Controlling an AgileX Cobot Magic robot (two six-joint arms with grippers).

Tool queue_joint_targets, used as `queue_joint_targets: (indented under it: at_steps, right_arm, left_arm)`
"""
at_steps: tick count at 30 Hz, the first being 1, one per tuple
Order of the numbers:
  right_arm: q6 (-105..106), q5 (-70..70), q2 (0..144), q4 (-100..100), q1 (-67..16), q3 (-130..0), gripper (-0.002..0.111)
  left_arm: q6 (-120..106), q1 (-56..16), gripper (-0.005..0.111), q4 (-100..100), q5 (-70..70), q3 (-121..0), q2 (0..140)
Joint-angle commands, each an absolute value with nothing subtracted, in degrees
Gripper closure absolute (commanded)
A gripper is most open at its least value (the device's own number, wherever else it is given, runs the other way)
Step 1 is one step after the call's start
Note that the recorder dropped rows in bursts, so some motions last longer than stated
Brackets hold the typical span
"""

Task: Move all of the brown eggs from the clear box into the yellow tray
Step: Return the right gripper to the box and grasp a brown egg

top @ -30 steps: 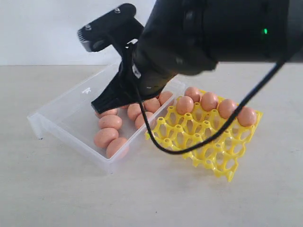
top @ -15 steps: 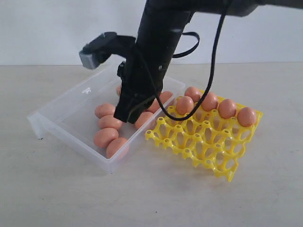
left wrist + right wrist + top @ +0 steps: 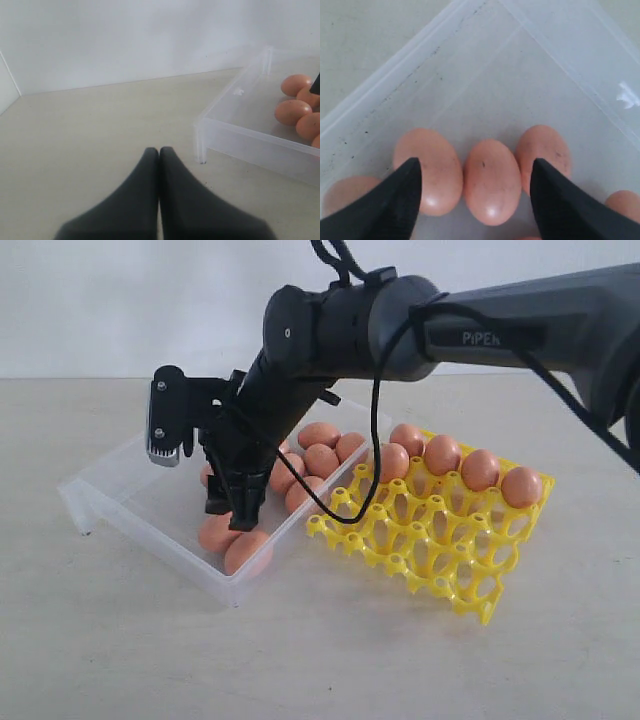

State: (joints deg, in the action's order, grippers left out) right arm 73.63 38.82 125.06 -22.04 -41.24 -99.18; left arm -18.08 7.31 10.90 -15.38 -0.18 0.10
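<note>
Several brown eggs (image 3: 318, 459) lie in the clear box (image 3: 130, 485), and several more fill the far row of the yellow tray (image 3: 430, 545) to its right. My right gripper (image 3: 231, 515) reaches across from the right, pointing down over the near eggs in the box. In the right wrist view the right gripper (image 3: 475, 162) is open, its fingers straddling one brown egg (image 3: 491, 181) with an egg on either side. My left gripper (image 3: 159, 150) is shut on nothing above the bare table, just outside a corner of the clear box (image 3: 235, 132).
The right arm's black cable (image 3: 372, 410) loops over the box and tray. The near rows of tray cells (image 3: 455, 575) hold nothing. A pale wall (image 3: 120, 300) stands behind the table. The left arm is outside the exterior view.
The right arm has swung back from close to the camera. Its gripper has come down and forward to the near eggs in the box. Eggs and tray have not moved.
</note>
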Motion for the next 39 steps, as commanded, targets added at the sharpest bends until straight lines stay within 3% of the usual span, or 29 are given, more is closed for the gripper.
queue_joint_targets:
  at_steps: [1,23,24,26,27,28,39]
  right_arm:
    - [79.0,39.2,126.3,-24.3,-41.3,-99.4,0.048]
    - [74.4,37.5,133.1,-25.8,-41.2,-99.4,0.048]
    - [71.5,35.8,133.2,-25.8,-41.2,-99.4,0.054]
    - [67.3,33.9,133.2,-25.8,-41.2,-99.4,0.077]
    - [65.3,33.5,133.2,-25.8,-41.2,-99.4,0.096]
    - [64.4,33.3,133.2,-25.8,-41.2,-99.4,0.106]
    - [45.2,31.2,132.2,-28.0,-41.2,-99.4,0.108]
  left_arm:
    - [-17.6,7.3,0.111,11.1,-15.0,0.0,0.0]
    - [-17.6,7.4,0.111,11.1,-14.8,0.0,0.0]
    - [-17.6,7.4,0.111,11.1,-14.8,0.0,0.0]
    - [-17.6,7.4,0.111,11.1,-14.8,0.0,0.0]
    - [-17.6,7.4,0.111,11.1,-14.8,0.0,0.0]
    - [-17.6,7.4,0.111,11.1,-14.8,0.0,0.0]
    - [-17.6,7.4,0.111,11.1,-15.0,0.0,0.0]
